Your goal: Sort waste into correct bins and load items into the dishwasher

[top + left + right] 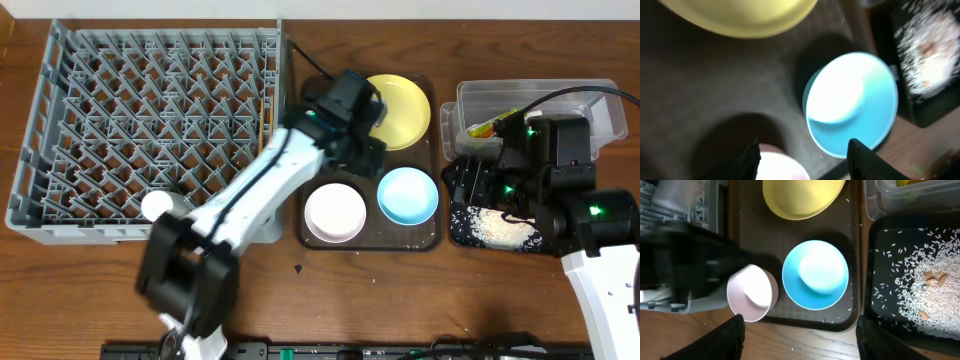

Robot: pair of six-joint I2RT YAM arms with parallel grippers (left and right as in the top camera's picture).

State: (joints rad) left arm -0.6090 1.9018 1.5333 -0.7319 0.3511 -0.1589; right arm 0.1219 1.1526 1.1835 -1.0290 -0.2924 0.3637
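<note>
The grey dish rack (130,110) is nearly bare, with what look like the chopsticks (265,120) along its right edge. The brown tray (370,240) beside it carries the yellow plate (405,108), white bowl (335,212) and light-blue bowl (407,195), none yet loaded. Waste appears sorted, with the snack wrapper (480,128) in the clear tub (560,100) and the rice scraps (930,295) in the black tray (885,240). The left end effector (807,155) and right end effector (802,335) are both released and empty, so loading the crockery is judged the remaining work.
</note>
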